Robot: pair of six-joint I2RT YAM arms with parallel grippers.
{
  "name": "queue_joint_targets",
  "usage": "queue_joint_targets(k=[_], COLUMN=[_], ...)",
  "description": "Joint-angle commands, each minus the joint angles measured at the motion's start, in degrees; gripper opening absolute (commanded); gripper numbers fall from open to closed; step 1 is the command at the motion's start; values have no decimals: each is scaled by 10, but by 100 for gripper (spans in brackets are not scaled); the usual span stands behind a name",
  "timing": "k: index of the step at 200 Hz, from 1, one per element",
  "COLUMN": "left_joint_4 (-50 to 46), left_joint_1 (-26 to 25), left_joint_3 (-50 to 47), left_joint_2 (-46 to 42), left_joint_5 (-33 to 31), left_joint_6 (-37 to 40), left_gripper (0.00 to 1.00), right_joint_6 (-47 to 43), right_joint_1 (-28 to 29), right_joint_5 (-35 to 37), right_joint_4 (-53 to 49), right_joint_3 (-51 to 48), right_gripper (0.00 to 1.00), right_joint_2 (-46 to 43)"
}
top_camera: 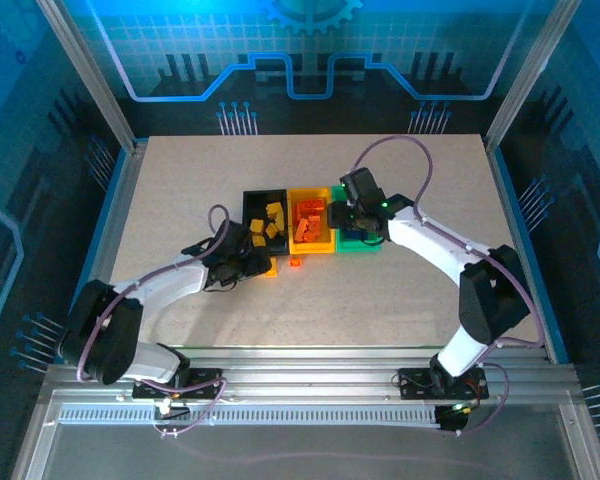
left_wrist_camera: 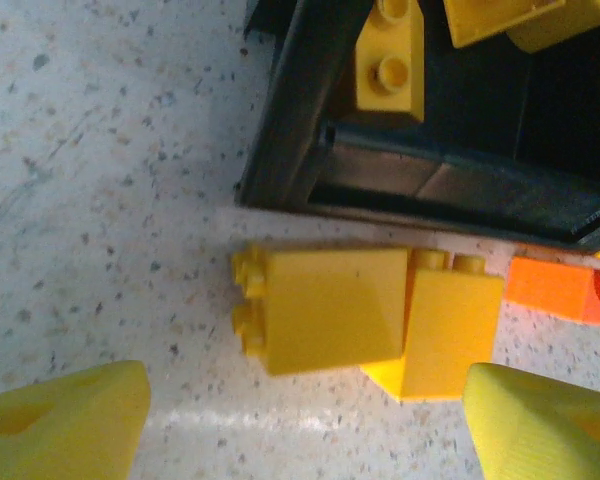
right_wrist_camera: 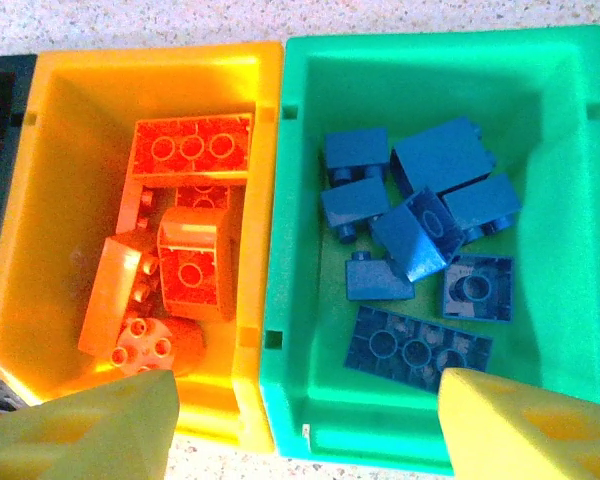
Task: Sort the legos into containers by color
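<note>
Left gripper point(top_camera: 246, 264) hangs low over the table point(top_camera: 180, 200), off the near-left corner of the black bin. Its jaws are spread. On my left wrist view the fingertips point(left_wrist_camera: 65, 420) stand either side of two loose yellow bricks point(left_wrist_camera: 325, 310) and touch neither. The bigger one lies on its side with its studs pointing left. The second leans against it on the right, studs toward the bins. An orange brick point(left_wrist_camera: 550, 288) lies just right of that pair, on the table. A small orange piece point(top_camera: 294, 262) sits right in front of the yellow bin.

The black bin point(left_wrist_camera: 300, 130) is joined to the yellow bin's left side and holds yellow legos point(left_wrist_camera: 390, 60), glossy and studded.

The yellow bin itself holds a heap of orange-red legos point(right_wrist_camera: 190, 150): one flat plate on top, chunkier pieces and a round one below.

The green bin point(right_wrist_camera: 540, 80) is joined to the yellow bin's right side and holds blue legos point(right_wrist_camera: 420, 230), mixed small blocks, slopes and a plate.

Right gripper point(right_wrist_camera: 305, 430) hovers above the seam between the yellow and green bins. Its jaws are apart and nothing is between them.
</note>
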Motion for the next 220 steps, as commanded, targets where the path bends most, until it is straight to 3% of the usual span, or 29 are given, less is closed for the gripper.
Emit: queue_joint_targets(k=[1, 44, 70, 86, 110, 130, 153, 194, 220], left_joint_4=[19, -29, -99, -132, -119, -98, -60, -5, -18], left_joint_1=[8, 32, 39, 39, 38, 38, 37, 36, 36], left_joint_3=[20, -33, -65, -68, -52, -30, -13, 12, 14], left_joint_2=[33, 7, -71, -134, -173, -138, -63, 33, 61], left_joint_5=[-33, -65, -75, -75, -41, -31, -21, -45, -55], left_joint_6=[2, -22, -32, -33, -26, -19, -24, -34, -35], left_gripper=[76, 64, 62, 66, 82, 91, 92, 85, 62], right_joint_6=[8, 8, 5, 4, 9, 11, 11, 13, 14], right_joint_1=[0, -3, -5, -6, -6, -6, -7, -13, -17], right_joint_5=[0, 0, -3, -5, -14, -18, -16, -20, -23], right_joint_4=[4, 7, 6, 7, 16, 21, 21, 27, 30], right_joint_3=[-13, -20, -16, -15, -17, -18, -26, -46, -56], right_gripper=[70, 70, 70, 70, 70, 70, 70, 70, 70], right_joint_2=[-25, -50, -59, -64, -61, -56, -58, -77, -87])
